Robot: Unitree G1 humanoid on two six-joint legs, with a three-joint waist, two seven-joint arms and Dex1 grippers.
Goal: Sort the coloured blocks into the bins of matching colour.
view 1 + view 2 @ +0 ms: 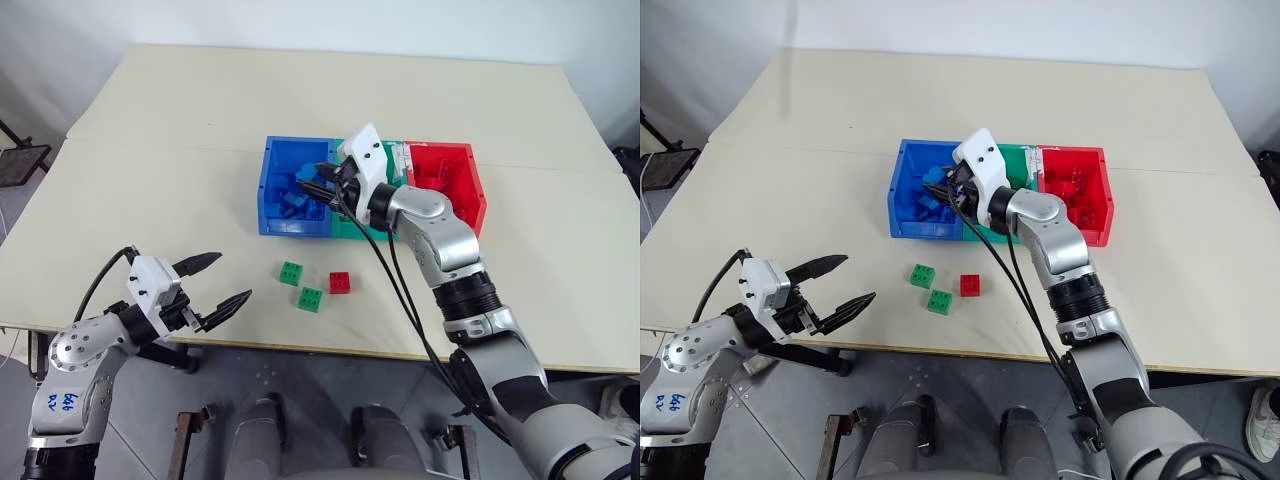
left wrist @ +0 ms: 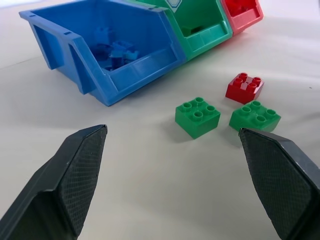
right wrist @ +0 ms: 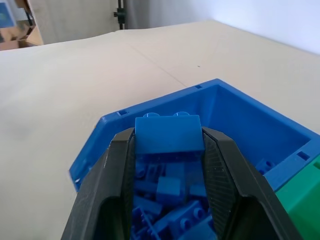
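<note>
Three blocks wait nearest you on the table (image 1: 150, 130): two green blocks (image 1: 290, 272) (image 1: 310, 298) side by side and a red block (image 1: 340, 282) just beside them, all short of the bins. Your left gripper (image 1: 218, 283) hangs at the table's near edge with its fingers (image 2: 75, 175) spread wide and nothing between them; the two green blocks and the red one lie ahead of the fingertips, apart from both pads.

Farther on, your right gripper (image 3: 167, 150) is clamped on the blue block (image 3: 167, 134), one finger (image 3: 117, 180) pressed to each side face, studs up. It is held above the blue bin (image 1: 275, 195), whose floor is covered with loose blue bricks (the green bin (image 1: 1018, 158) and red bin (image 1: 470, 175) adjoin it on the far side of the gripper).

To release well, keep the block over the bin's open middle rather than its thick rim, then part the fingers fully before you draw back, so the block drops free and does not cling to a pad or bounce into the green bin.
</note>
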